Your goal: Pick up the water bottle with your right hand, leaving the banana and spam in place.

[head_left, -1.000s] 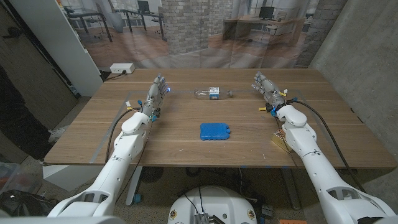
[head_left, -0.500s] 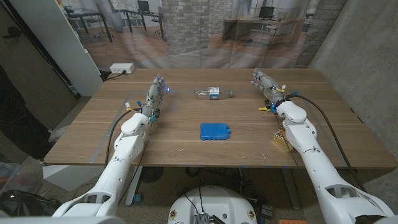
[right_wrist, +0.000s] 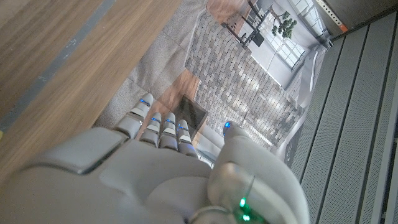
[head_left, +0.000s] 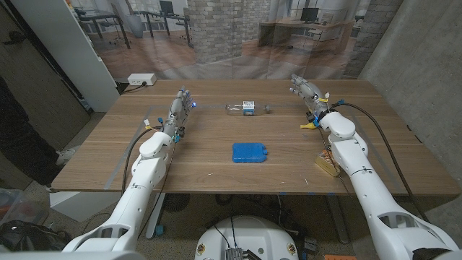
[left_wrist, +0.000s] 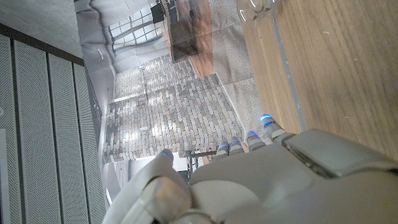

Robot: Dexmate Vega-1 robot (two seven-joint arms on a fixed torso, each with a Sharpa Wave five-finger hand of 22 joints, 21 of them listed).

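A clear water bottle (head_left: pixel 246 108) with a blue label lies on its side at the far middle of the wooden table (head_left: pixel 216 170); its end also shows in the left wrist view (left_wrist: pixel 258 7). My right hand (head_left: pixel 304 90) (right_wrist: pixel 168 168) stands to the bottle's right, apart from it, fingers stretched toward the far edge, holding nothing. My left hand (head_left: pixel 182 103) (left_wrist: pixel 249 180) stands to the bottle's left, fingers straight, holding nothing. A flat blue ice pack (head_left: pixel 250 152) lies mid-table, nearer me than the bottle. A yellow tip of the banana (head_left: pixel 310 126) peeks out beside my right wrist.
A small tan object (head_left: pixel 325 165) lies by my right forearm near the table's right side. A white box (head_left: pixel 141 79) sits on the table at the far left corner. A printed backdrop hangs behind the table.
My right hand has crept a little toward the far edge and to the left, closer to the bottle. The left hand, bottle and blue ice pack have stayed put.
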